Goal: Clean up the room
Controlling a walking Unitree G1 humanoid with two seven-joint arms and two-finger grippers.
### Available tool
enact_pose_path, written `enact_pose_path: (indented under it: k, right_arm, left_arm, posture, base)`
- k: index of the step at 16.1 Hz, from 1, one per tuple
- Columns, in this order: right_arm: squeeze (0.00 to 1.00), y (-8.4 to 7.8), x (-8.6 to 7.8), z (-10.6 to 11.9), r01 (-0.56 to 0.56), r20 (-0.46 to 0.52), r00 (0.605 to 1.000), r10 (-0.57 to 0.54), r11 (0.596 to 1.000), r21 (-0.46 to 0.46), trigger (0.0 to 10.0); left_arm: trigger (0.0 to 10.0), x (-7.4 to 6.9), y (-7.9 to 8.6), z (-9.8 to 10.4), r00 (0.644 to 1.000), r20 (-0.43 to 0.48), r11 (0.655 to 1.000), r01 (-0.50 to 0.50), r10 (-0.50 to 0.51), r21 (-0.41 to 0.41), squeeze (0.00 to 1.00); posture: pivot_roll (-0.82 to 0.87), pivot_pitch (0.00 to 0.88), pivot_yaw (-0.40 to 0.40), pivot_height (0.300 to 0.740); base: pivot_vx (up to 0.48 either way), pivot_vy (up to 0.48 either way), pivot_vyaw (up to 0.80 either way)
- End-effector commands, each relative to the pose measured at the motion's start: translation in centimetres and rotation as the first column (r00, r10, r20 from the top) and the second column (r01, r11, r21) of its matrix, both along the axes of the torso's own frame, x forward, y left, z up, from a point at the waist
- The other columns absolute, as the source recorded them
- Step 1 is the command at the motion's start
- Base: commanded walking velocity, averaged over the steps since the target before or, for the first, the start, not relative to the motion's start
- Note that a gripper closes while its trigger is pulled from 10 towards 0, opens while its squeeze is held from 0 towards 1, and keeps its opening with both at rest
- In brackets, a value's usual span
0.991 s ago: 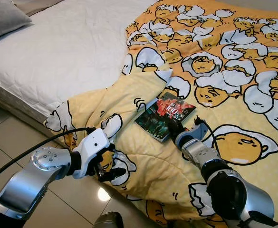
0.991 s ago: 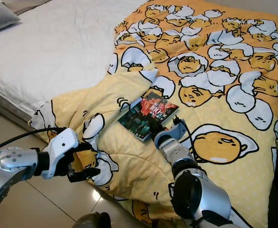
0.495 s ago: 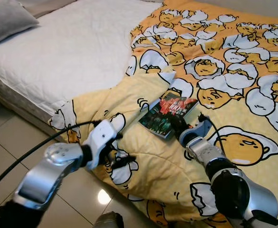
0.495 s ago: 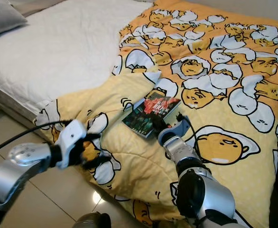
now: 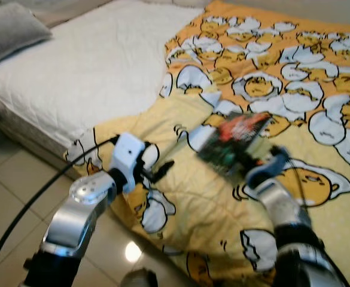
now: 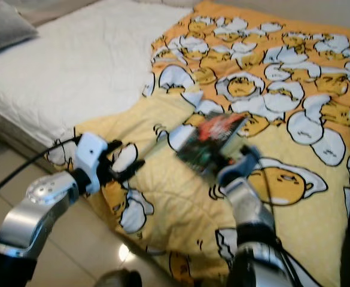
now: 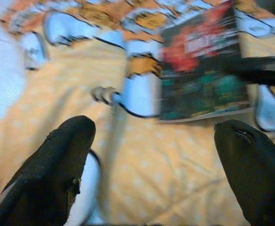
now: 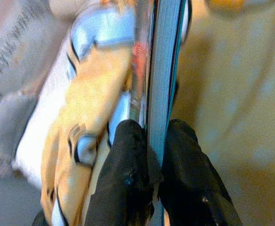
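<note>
Yellow egg-print quilt [image 5: 318, 89] still rumpled over white mattress [image 5: 97, 66]; you have tidying barely begun. Right gripper [image 8: 149, 155] fingers clamped on dark glossy paperback book [image 5: 234, 143], tilted above quilt. Left gripper [image 7: 156, 160] fingers apart, empty, beside bed edge. Stowing book, straightening quilt left.

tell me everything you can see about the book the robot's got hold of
The book is a thin paperback with a dark green-black cover, a red splash and pale lettering, too blurred to read. Its page block looks bluish-white edge-on in the right wrist view. The right gripper has its jaws pinched shut on one edge, one finger on each face. The book is tilted, raised off the yellow egg-print duvet on the bed. The left gripper, jaws open, points toward it without touching.
</note>
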State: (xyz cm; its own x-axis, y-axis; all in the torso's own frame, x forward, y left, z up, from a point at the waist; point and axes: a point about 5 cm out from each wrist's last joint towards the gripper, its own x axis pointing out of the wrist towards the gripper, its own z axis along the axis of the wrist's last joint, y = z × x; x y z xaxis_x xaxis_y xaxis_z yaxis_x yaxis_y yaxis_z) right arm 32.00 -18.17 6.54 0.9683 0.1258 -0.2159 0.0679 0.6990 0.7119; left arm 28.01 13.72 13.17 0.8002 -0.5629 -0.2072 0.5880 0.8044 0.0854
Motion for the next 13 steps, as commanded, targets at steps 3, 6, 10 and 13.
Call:
enact_pose_path:
  k: [3, 6, 10, 13]
  right_arm:
    - [0.00, -1.8, -1.0, 3.6, 0.139, 0.158, 0.982, -0.108, 0.970, -0.198, 3.2]
    - [0.00, -2.1, -3.2, 4.1, 0.130, 0.147, 0.986, -0.073, 0.897, -0.422, 10.0]
    - [0.00, -1.2, -3.1, 6.0, 0.257, 0.248, 0.959, -0.136, 0.788, -0.560, 10.0]
    - [0.00, -0.8, -3.8, 5.4, 0.341, 0.238, 0.938, -0.252, 0.791, -0.507, 10.0]
  left_arm:
    - [10.0, 0.0, 0.2, 0.0, 0.996, 0.045, 0.998, -0.071, 0.071, 0.000, 0.48]
    - [10.0, 0.3, 0.5, 0.0, 0.985, 0.073, 0.988, -0.155, 0.154, 0.012, 0.47]
    - [10.0, 0.0, 0.8, -0.3, 0.970, 0.121, 0.974, -0.221, 0.213, 0.059, 0.46]
    - [10.0, -0.1, 1.7, -0.4, 0.953, 0.098, 0.955, -0.293, 0.288, 0.046, 0.45]
  posture:
    - [-0.05, 0.000, 0.069, 0.740]
    - [-0.07, 0.000, 0.083, 0.740]
    - [-0.03, 0.000, 0.050, 0.740]
    - [-0.01, 0.000, 0.027, 0.740]
  base:
    - [0.000, 0.000, 0.00]
    - [0.000, 0.000, 0.00]
    - [0.000, 0.000, -0.20]
    - [0.000, 0.000, -0.80]
